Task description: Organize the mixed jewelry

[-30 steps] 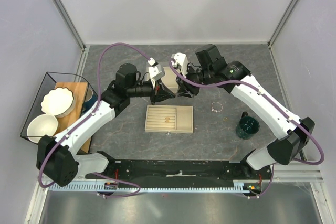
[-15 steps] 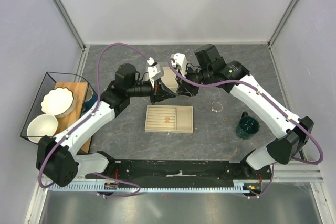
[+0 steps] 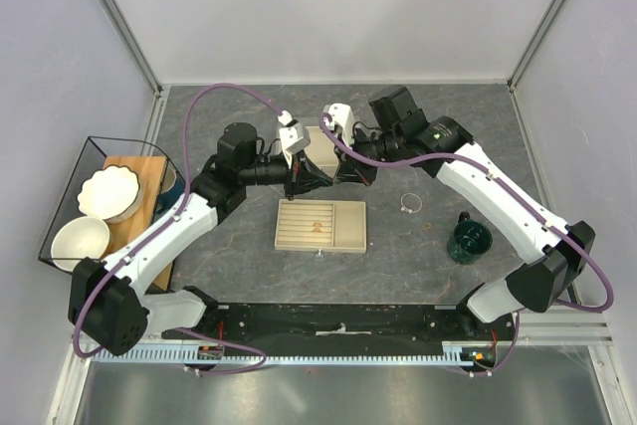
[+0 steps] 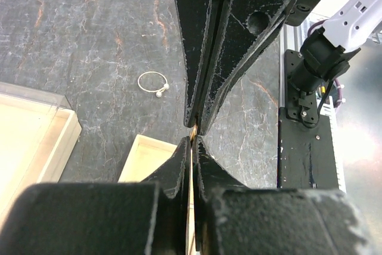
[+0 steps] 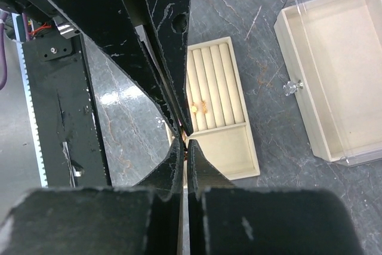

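Both sets of jaws are clenched nose to nose over the desk (image 3: 428,136), left jaws coming in from 9 o'clock and right jaws from 3. There's a tiny gold piece (image 4: 192,131) pinched right where the tips meet. It looks like both have a bite on it, but I can't say which one really carries it.

The key relation is that the beige slotted tray (image 3: 348,236) sits just at 6 o'clock from that meeting point. Its long axis and slots run 9 to 3, so I'd guess the drop goes straight down from here. Either arm is about equally near.

The silver hoop (image 3: 409,203) lies loose on the desk out at 4 o'clock, closer to the right arm. The green glass vessel (image 3: 468,241) is further out the same way.

The overhead view hides the pinch completely. The right wrist view shows gold rings (image 5: 200,108) already in a slot, plus the clear lid (image 5: 334,70) beside the tray. The left wrist view is the one that gets the hoop clearly.
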